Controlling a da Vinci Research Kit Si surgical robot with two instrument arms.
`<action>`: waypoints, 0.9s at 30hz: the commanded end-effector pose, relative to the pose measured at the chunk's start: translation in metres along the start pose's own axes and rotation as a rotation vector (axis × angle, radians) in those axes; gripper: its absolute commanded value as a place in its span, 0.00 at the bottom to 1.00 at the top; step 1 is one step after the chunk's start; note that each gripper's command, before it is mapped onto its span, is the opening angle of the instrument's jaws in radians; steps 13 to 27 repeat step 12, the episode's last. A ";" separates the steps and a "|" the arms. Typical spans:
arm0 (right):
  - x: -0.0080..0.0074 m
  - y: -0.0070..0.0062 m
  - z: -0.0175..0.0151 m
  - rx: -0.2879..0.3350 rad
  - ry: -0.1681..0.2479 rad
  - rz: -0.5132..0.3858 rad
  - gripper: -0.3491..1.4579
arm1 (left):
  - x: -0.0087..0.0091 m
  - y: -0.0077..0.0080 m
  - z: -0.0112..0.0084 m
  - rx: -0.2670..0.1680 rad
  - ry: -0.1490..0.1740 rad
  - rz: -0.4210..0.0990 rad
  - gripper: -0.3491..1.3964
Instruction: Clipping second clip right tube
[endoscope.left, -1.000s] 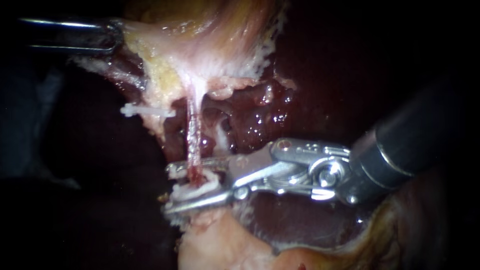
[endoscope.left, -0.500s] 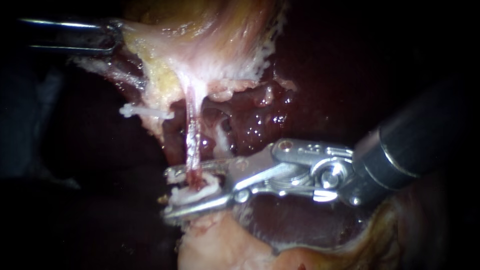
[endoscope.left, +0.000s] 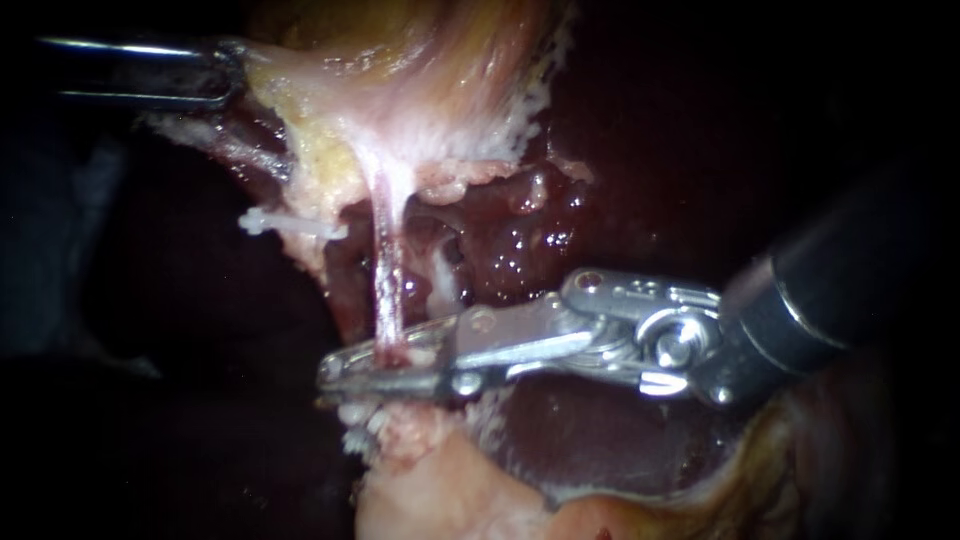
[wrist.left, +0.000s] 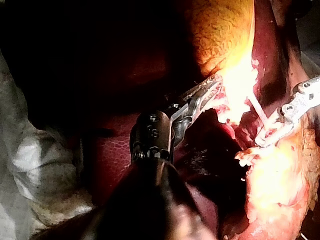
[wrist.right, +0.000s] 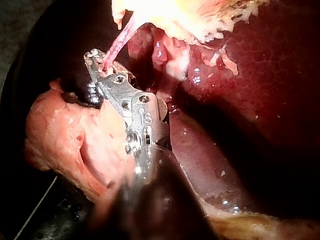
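Observation:
A thin pink-red tube (endoscope.left: 386, 270) runs down from the pale yellow gallbladder (endoscope.left: 400, 90) to my right instrument (endoscope.left: 332, 375). Its jaws lie nearly together, shut on the tube, with a white clip pressed between them. In the right wrist view the same jaws (wrist.right: 97, 62) pinch the tube (wrist.right: 119, 45). Another white clip (endoscope.left: 290, 224) sits to the left of the tube, higher up. My left instrument (endoscope.left: 232, 75) comes in at the upper left, its jaws shut on the gallbladder's edge. The left wrist view shows these jaws (wrist.left: 207, 92) in the bright tissue.
Dark red liver (endoscope.left: 520, 220) lies behind the tube and under the right instrument's shaft. A pale pink lump of tissue (endoscope.left: 430, 490) sits just below the right jaws. White frayed bits (endoscope.left: 355, 420) hang under the jaws. Light cloth (wrist.left: 35, 165) lies beside the left shaft.
The right instrument's jaws, open around the tube with a white clip a second ago, have come together on it. The instrument's wrist has risen slightly. The left instrument has not moved.

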 end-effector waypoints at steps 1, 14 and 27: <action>-0.0001 0.0001 -0.0001 0.002 -0.001 -0.002 0.00 | 0.0000 0.0000 0.0000 0.000 0.000 0.000 0.00; -0.0008 0.0006 -0.0001 0.001 -0.022 -0.005 0.00 | 0.0000 -0.0001 0.0001 0.000 0.000 0.000 0.00; -0.0008 0.0006 -0.0001 0.001 -0.022 -0.005 0.00 | 0.0000 -0.0001 0.0001 0.000 0.000 0.000 0.00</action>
